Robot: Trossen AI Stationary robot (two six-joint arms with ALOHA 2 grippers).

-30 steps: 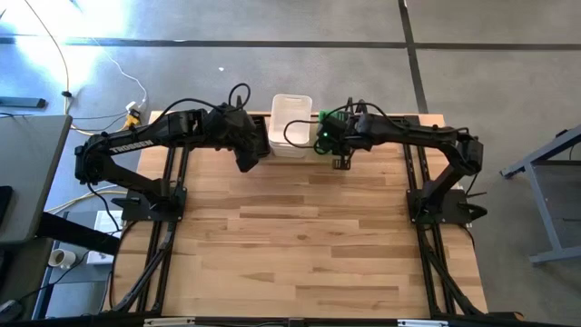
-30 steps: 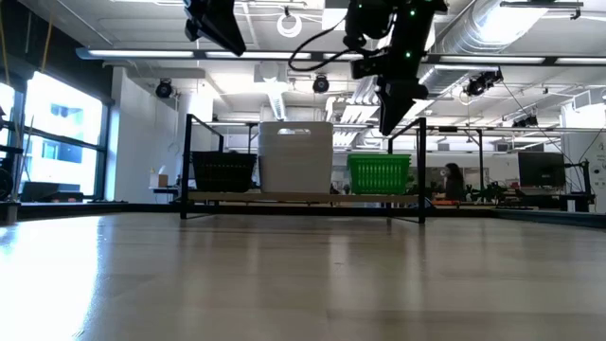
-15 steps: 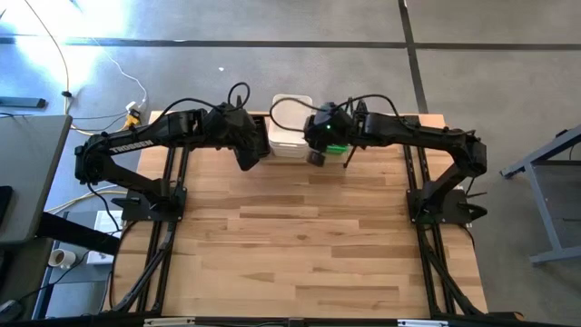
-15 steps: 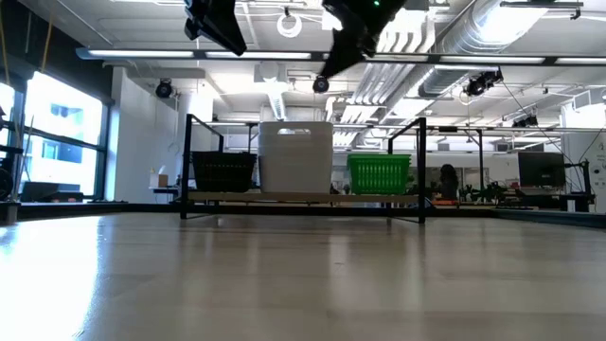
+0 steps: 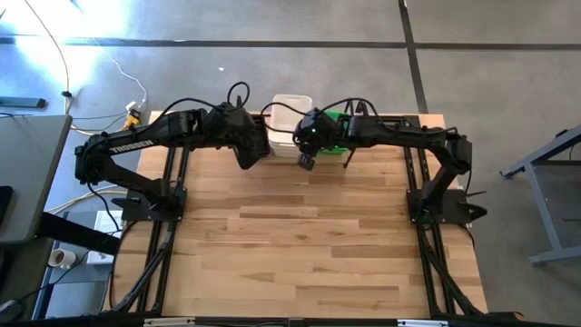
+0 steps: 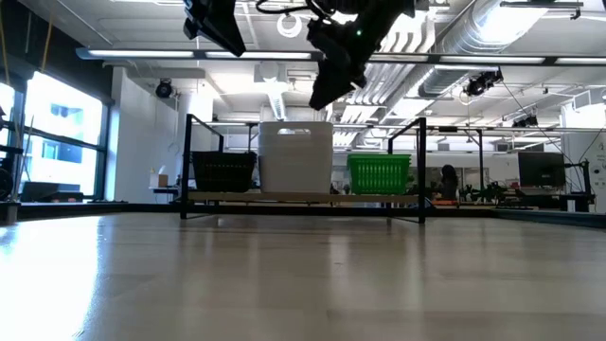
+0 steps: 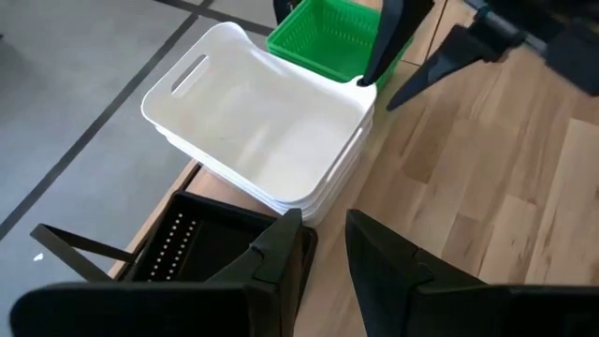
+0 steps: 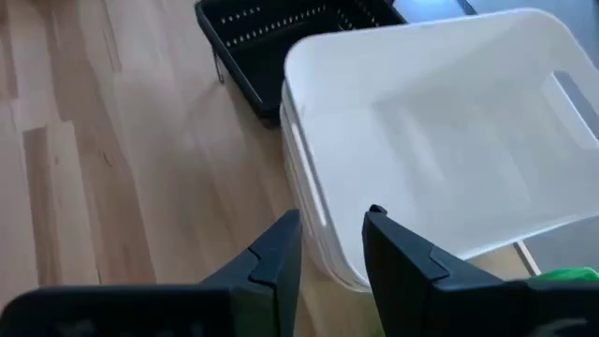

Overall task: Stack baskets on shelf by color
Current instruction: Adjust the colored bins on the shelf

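Right gripper (image 5: 307, 162), fingers narrowly parted and empty, above the counter (image 5: 309, 236) just before the white basket stack (image 5: 289, 123) on the shelf (image 6: 303, 197).

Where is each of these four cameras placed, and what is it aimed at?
High: above, looking straight down; both arms, wooden table.
Low: at tabletop height, facing the shelf; both arms hang in from above.
Left wrist: on the left arm, over the white baskets; own fingers.
Right wrist: on the right arm, same white stack; own fingers.
All four share the white baskets.
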